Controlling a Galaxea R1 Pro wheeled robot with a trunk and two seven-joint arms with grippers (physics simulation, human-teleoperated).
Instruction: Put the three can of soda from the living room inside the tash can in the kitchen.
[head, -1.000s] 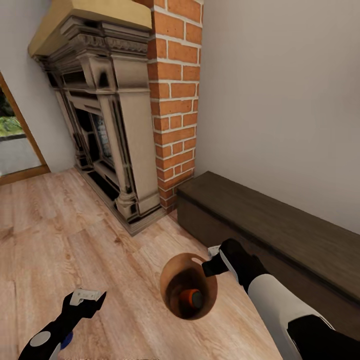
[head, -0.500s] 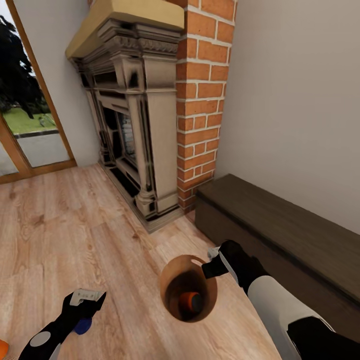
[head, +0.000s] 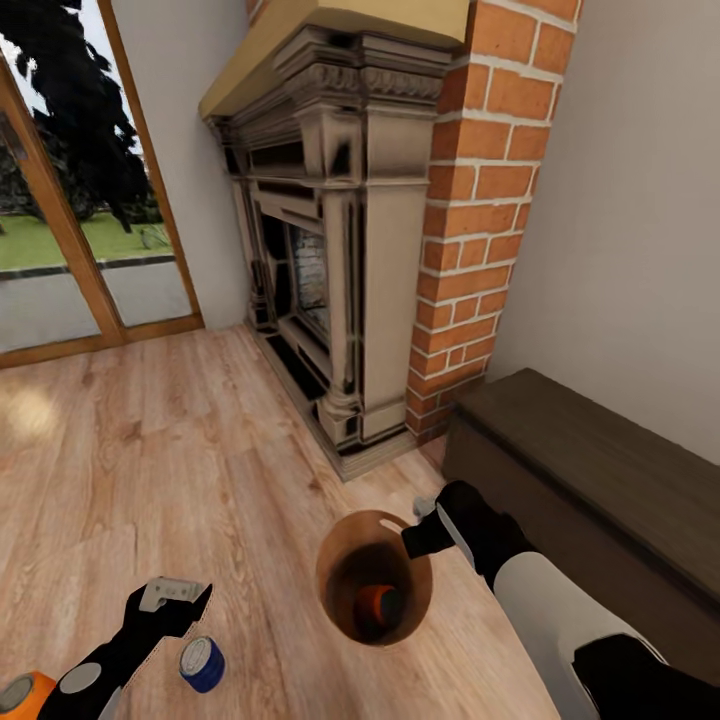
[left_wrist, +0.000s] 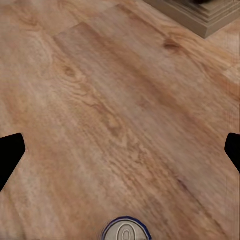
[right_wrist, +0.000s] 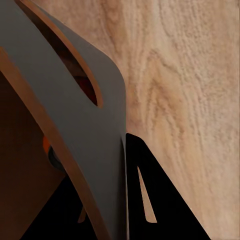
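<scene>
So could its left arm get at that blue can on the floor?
Probably yes: the blue can stands upright on bare floor just beside the open left gripper, nothing between.

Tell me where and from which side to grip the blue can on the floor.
Grip the blue can around its round side wall, coming down from above. It stands upright on the wood floor, silvery top up, right by the open left gripper, with bare floor around it.

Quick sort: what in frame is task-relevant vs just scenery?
Task things:
- trash can, gripped at the rim by the right gripper
- orange soda can inside it
- blue soda can on the floor
- second orange can at bottom left
- left gripper, open

Scenery:
- fireplace
- brick chimney
- dark low cabinet
- glass doors
</scene>
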